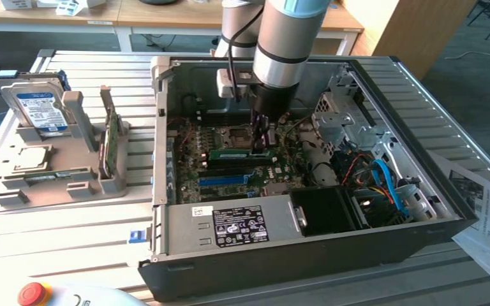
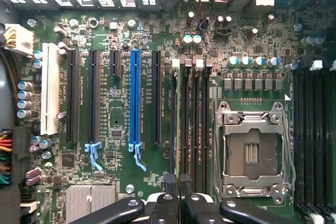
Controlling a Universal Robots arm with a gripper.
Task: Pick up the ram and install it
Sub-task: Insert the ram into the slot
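The pincer [image 1: 262,145] reaches down into the open computer case [image 1: 254,271], fingers closed on the ram [image 1: 230,153]; the ram stands on edge over the black slots beside the processor socket [image 1: 238,135]; power supply [image 1: 237,226] and blue cables [image 1: 387,178] crowd near; the hard drive [image 1: 39,108] sits well apart.

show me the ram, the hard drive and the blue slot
ram [image 1: 228,153]: exterior view, green top edge
hard drive [image 1: 43,105]: exterior view, blue label
blue slot [image 2: 135,98]: wrist view, mid-length
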